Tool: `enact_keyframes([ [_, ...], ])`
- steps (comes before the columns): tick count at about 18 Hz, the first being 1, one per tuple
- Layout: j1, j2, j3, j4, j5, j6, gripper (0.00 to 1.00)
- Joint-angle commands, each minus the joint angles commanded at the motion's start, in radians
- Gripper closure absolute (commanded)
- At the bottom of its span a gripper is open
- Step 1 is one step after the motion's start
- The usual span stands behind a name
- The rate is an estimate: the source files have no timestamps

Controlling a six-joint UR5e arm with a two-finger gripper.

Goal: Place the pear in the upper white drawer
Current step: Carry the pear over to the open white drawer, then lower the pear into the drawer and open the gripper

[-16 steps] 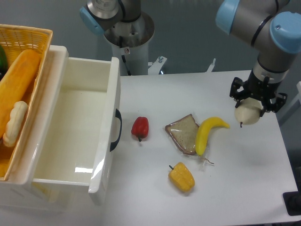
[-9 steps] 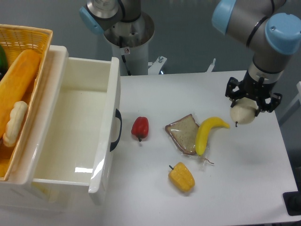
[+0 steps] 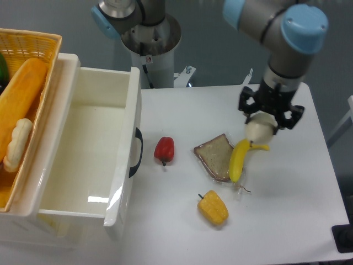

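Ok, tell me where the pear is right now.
The pear is held in the end effector above the table's right half, just over the top end of the banana, far right of the open white drawer.

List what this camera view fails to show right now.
- Gripper fingertips: hidden behind the pear it holds, so the contact is unclear.
- Basket: cut off by the left edge, its contents only partly seen.
- Upper white drawer: cut off by the left edge.
- Dark object at the lower right: cut off, unidentifiable.

Arm reaches in from upper right, wrist vertical; gripper point(image 3: 261, 126) jaws clamped on pear point(image 3: 260, 131).
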Motion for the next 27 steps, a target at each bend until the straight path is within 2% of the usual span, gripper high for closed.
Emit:
enact_keyframes([
  [6,-0.074,0.129,-0.046,0.0,-0.065,-0.135,0.78],
  [9,-0.141,0.16,-0.045,0.002,-0.069,-0.196,0.78],
  [15,-0.291,0.163,-0.046,0.005,-0.089,-0.269,0.78],
  [21,-0.379,0.149,-0.055,0.009,-0.109,-0.276,0.78],
  [25,-0.407,0.149,-0.055,0.011,-0.109,-0.278,0.78],
  [27,-0.427,0.129,-0.055,0.012,-0.106,-0.281,0.78],
])
